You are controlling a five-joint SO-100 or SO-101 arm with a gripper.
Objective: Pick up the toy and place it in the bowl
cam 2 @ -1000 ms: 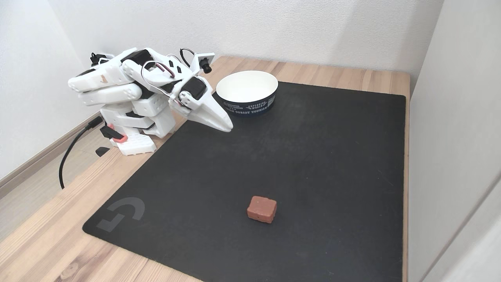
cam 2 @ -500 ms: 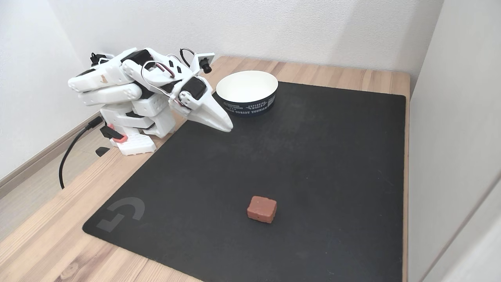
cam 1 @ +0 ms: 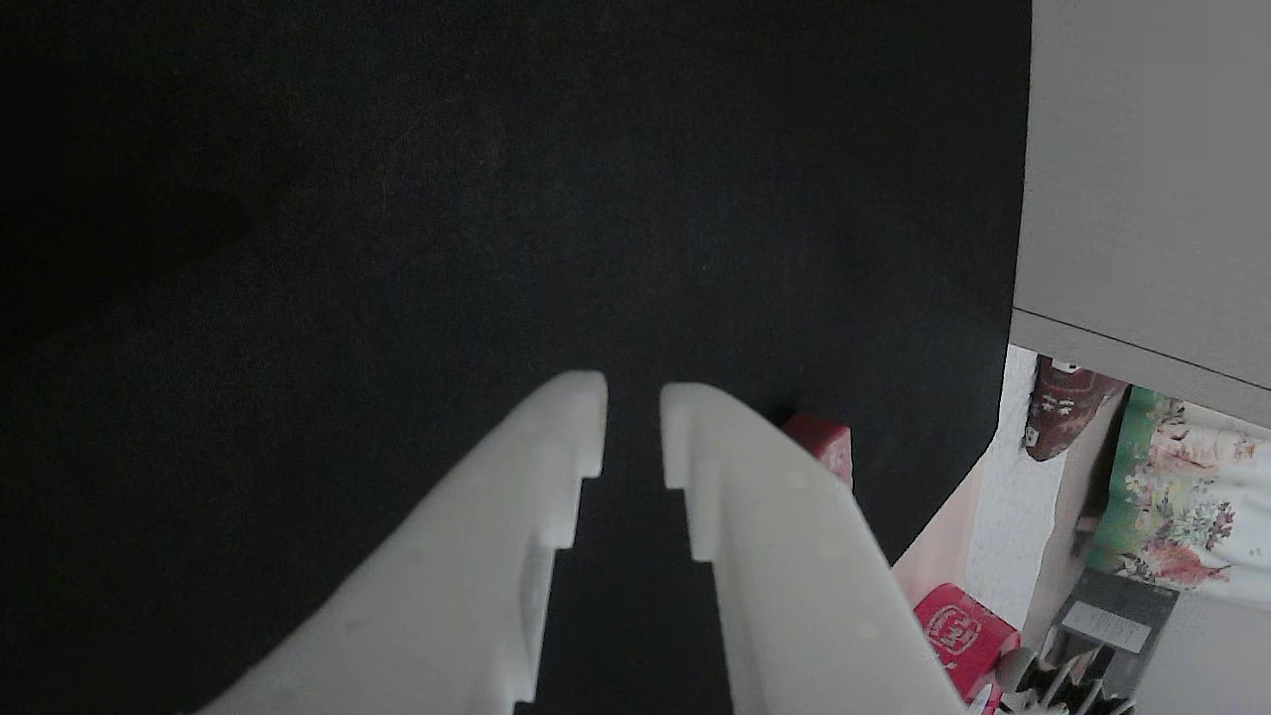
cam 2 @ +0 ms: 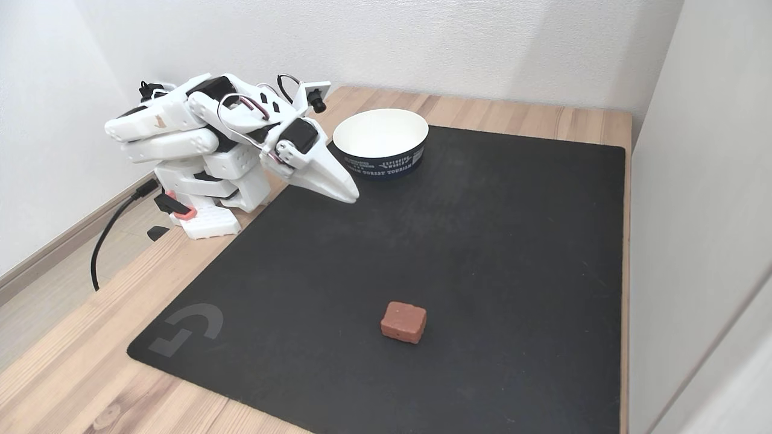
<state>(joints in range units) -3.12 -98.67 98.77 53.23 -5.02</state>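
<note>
A wooden tabletop (cam 2: 482, 114) carries a wide black mat (cam 2: 458, 253) that serves as the work surface, its grey logo toward the near left corner in the fixed view. At the mat's far left edge the white arm (cam 2: 199, 150) sits folded low over its base, apparently in a rest pose with the pickup not yet begun. Just beside it, at the back of the mat, stands the bowl (cam 2: 381, 143), white inside with a dark printed band, empty and within easy reach for the drop. The hand (cam 2: 350, 196) points down toward the mat just in front of the bowl; in the other view its two white fingers (cam 1: 556, 447) stand only a narrow slit apart, nearly closed and holding nothing. The toy (cam 2: 403, 322), a small reddish-brown block, lies flat on the mat near its front edge, well apart from the hand. Its long axis appears to run roughly left to right in the fixed view, slightly skewed, with a tiny hole on the side facing the camera.
</note>
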